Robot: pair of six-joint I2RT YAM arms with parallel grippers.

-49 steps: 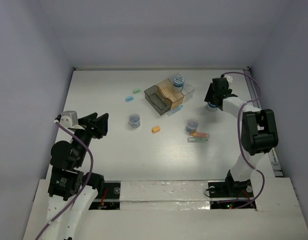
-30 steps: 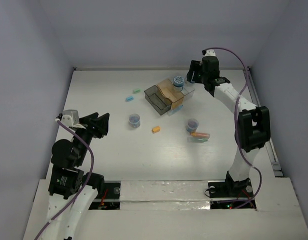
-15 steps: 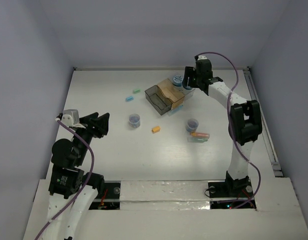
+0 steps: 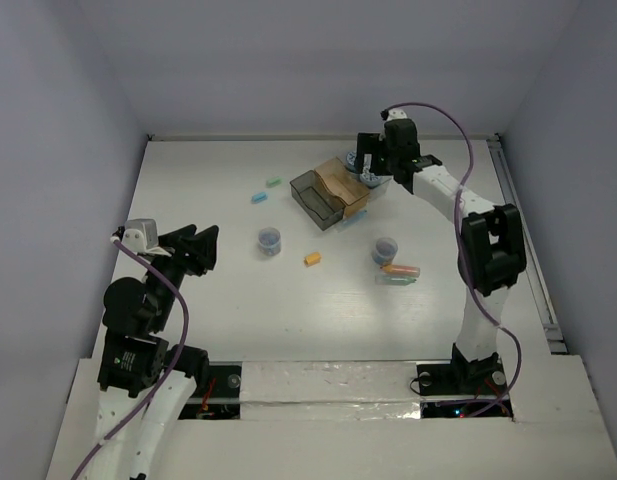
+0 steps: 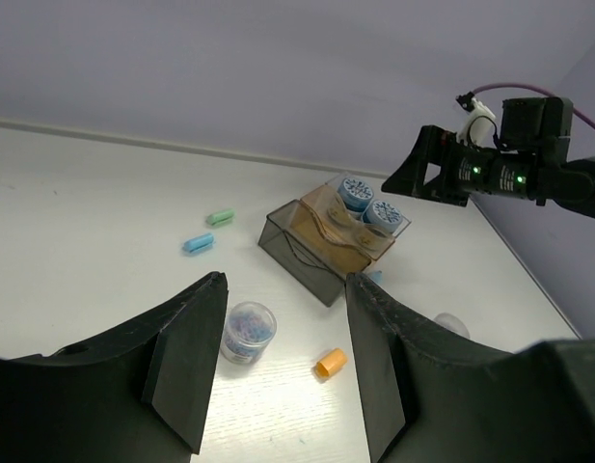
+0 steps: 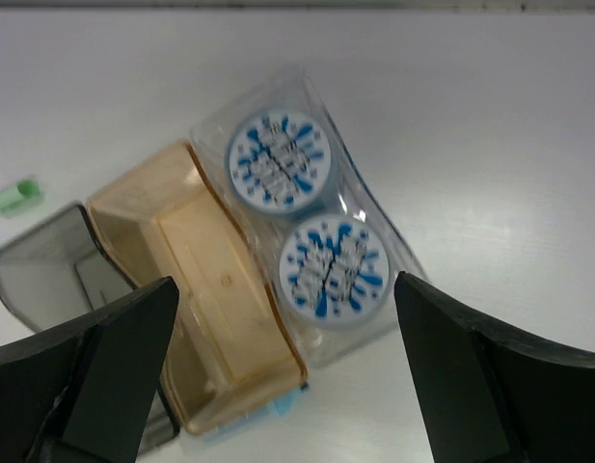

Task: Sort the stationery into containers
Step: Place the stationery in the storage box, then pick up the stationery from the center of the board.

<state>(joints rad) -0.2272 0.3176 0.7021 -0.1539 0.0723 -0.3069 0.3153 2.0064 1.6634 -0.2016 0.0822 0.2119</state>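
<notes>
Status: my right claw (image 6: 283, 289) spread, empty, over clear box (image 6: 393, 256) holding two patterned rolls (image 6: 278, 174) | likely next: grey cylinder (image 4: 385, 249) on counter (image 4: 208, 170), nearward of that box, right arm nearer | left claw (image 4: 198, 243) spread

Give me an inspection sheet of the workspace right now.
Surface: white table, no spills seen.
Job's things: two patterned rolls in the clear box; tan box and grey box look empty; two small cylinders and several pastel sticks loose on the table.
Clutter: nothing seen.
Grippers: left gripper open, over bare table; right gripper open, above the clear box.
Cables: purple cable on each arm, off the items.
Surroundings: plain walls; nothing else seen.
</notes>
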